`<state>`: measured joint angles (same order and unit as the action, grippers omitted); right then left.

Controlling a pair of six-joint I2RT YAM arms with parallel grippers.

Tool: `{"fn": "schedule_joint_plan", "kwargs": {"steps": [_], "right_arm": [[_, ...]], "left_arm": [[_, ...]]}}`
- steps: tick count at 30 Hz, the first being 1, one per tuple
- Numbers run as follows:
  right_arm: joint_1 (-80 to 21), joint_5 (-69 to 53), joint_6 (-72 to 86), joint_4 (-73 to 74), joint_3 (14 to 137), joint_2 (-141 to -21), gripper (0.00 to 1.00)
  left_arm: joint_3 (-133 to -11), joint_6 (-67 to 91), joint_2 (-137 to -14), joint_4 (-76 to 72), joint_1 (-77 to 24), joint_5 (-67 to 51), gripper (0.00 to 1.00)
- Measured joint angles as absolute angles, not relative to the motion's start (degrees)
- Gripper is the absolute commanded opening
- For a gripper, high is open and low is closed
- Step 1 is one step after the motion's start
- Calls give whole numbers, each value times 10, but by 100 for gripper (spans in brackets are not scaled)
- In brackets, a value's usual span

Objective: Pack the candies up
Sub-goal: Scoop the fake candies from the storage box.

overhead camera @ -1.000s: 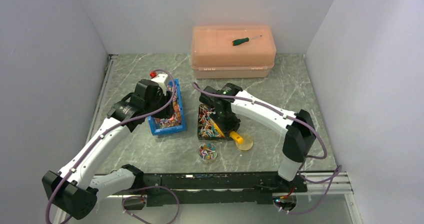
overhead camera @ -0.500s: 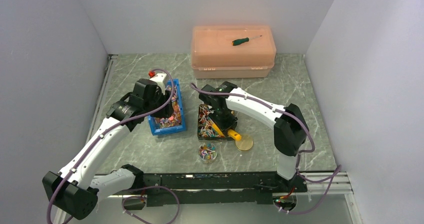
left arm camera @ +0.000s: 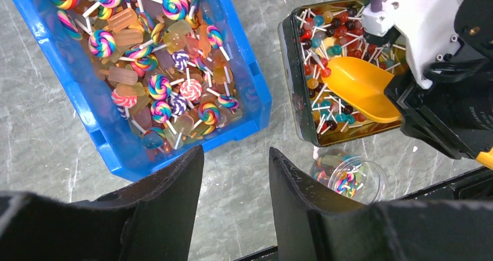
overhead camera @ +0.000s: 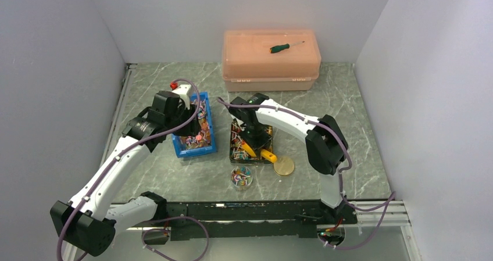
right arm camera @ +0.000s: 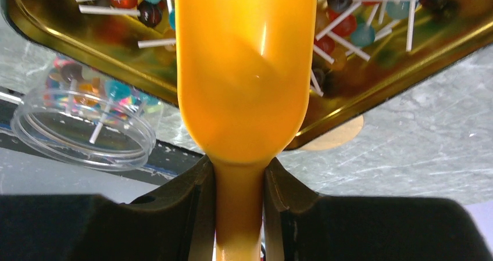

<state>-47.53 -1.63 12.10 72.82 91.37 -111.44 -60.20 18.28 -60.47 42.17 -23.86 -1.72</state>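
1. Right pincer [right arm camera: 237, 177] clamps the handle of the orange scoop [right arm camera: 241, 69], its bowl over the gold tin [left arm camera: 289, 86].
2. Left pincer [left arm camera: 235, 174] hangs open and empty above the near corner of the blue bin [left arm camera: 251, 69].
3. The candies [left arm camera: 163, 81] fill bin and tin; a few lie in the clear jar [left arm camera: 381, 179] on the worktop [left arm camera: 35, 139].

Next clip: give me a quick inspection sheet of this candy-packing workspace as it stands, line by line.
Surface: grey marbled table, lightly scratched.
Job's things: candies, lollipops on sticks, heaped in the blue bin and the gold tin; a few in the clear jar in front of the tin.
Clutter: round tan disc flat beside the tin; screwdriver lying on the closed orange box at the back.
Grippers: left gripper open, empty, above the blue bin; right gripper shut on the orange scoop handle, bowl over the tin.
Cables: purple cables along both arms, looping near the left wrist.
Surroundings: plain pale walls on three sides.
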Motion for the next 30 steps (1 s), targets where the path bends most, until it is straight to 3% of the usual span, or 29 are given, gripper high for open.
{"fn": "schedule_joint_plan", "kwargs": {"steps": [18, 30], "right_arm": [[-457, -29, 98, 684, 950, -1163, 0], [-457, -8, 91, 588, 882, -1138, 0]], "left_arm": [[-601, 183, -612, 409, -208, -52, 50], [-593, 183, -619, 401, -202, -67, 49]]}}
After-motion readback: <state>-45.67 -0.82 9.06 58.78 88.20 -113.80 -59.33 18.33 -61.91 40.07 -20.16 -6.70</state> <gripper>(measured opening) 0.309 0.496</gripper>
